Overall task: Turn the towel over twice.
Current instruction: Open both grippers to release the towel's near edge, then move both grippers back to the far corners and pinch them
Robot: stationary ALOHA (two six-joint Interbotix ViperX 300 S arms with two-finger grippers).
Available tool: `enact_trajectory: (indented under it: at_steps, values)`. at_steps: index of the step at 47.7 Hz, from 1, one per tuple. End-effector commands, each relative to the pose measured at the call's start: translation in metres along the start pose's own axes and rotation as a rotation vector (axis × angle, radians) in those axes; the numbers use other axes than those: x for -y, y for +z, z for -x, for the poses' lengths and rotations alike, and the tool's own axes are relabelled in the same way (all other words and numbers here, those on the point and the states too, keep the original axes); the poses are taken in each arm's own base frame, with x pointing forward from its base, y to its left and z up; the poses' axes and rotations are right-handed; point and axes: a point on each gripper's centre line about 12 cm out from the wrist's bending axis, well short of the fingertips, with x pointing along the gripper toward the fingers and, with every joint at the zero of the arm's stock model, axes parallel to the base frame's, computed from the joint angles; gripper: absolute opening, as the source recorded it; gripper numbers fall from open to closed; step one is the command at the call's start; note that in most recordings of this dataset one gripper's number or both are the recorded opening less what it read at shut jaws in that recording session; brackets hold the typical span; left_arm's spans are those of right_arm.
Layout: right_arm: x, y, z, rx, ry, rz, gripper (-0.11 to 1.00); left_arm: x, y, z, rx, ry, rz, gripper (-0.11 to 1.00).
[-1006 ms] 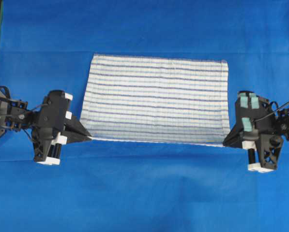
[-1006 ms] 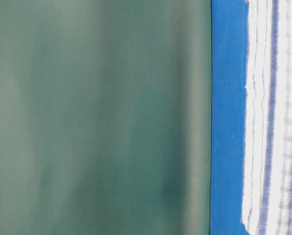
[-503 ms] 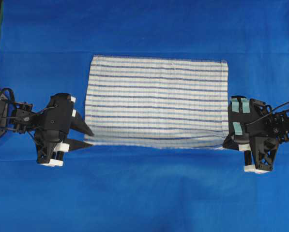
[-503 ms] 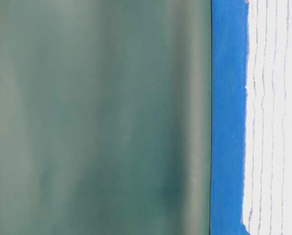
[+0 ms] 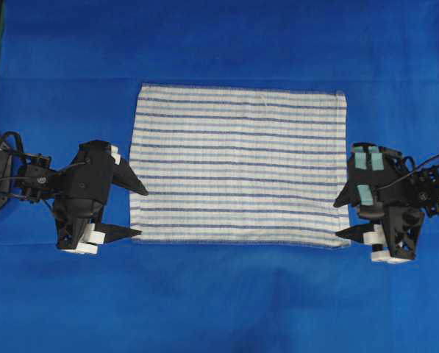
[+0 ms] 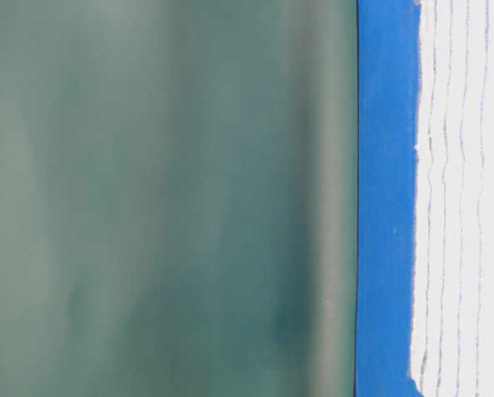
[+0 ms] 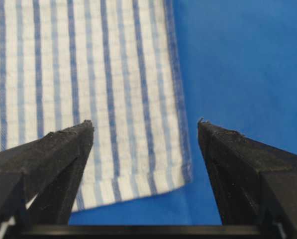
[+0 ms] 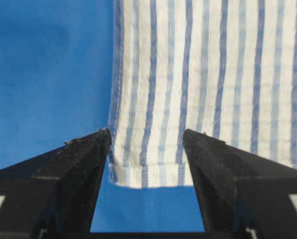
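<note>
Towel (image 5: 237, 165) flat and spread on the blue bench (image 5: 219, 44), centre of the overhead view, stripes running side to side, all four edges visible, no folds or bunching. Far edge also seen at table level (image 6: 466, 198), lying low against the covering.

Left tool (image 5: 137, 212) released, jaws spread wide, parked at the towel's near-left corner; wrist view shows that corner (image 7: 138, 149) lying between the tips, ungripped. Right tool (image 5: 343, 217) likewise released, jaws apart, straddling the near-right corner (image 8: 153, 164); nothing held.

Handling, as a judgement: thin woven cloth, light, limp, no stiffness of its own; likely to sag and fold wherever unsupported. Not fragile; weave probably gives decent grip. One-point lift would probably crumple it.

Best hold: two corners of one long edge, pinched together, hem included, kept taut between tools so the sheet carries over flat.
</note>
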Motion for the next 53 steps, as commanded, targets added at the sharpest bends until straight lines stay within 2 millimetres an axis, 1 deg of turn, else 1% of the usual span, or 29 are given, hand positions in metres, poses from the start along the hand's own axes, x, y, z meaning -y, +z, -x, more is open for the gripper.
enact_trajectory:
  at_steps: [1, 6, 15, 22, 27, 34, 41, 49, 53]
  values:
    - [0.003, 0.019, 0.018, 0.088, -0.001, 0.006, 0.64, -0.003, 0.020, 0.008, 0.067, 0.009, 0.008, 0.77]
    - [0.009, 0.031, 0.038, 0.174, -0.011, 0.009, 0.64, -0.006, 0.031, 0.019, 0.122, 0.015, 0.014, 0.77]
    - [0.018, 0.044, 0.075, 0.312, -0.029, 0.019, 0.64, -0.007, 0.047, 0.040, 0.210, 0.018, 0.020, 0.77]
    - [0.024, 0.047, 0.097, 0.399, -0.048, 0.044, 0.64, -0.008, 0.058, 0.057, 0.284, 0.020, 0.016, 0.77]
    - [0.027, 0.048, 0.107, 0.432, -0.062, 0.045, 0.64, -0.012, 0.058, 0.064, 0.303, 0.031, 0.018, 0.77]
    - [0.032, 0.048, 0.105, 0.430, -0.084, 0.045, 0.64, -0.015, 0.058, 0.066, 0.309, 0.045, 0.018, 0.77]
    - [0.043, 0.049, 0.097, 0.400, -0.125, 0.032, 0.64, -0.027, 0.056, 0.063, 0.297, 0.087, 0.022, 0.77]
    - [0.071, 0.047, 0.081, 0.340, -0.220, -0.008, 0.64, -0.051, 0.049, 0.054, 0.258, 0.172, 0.019, 0.77]
    - [0.087, 0.044, 0.072, 0.299, -0.266, -0.039, 0.64, -0.065, 0.041, 0.047, 0.228, 0.219, 0.017, 0.77]
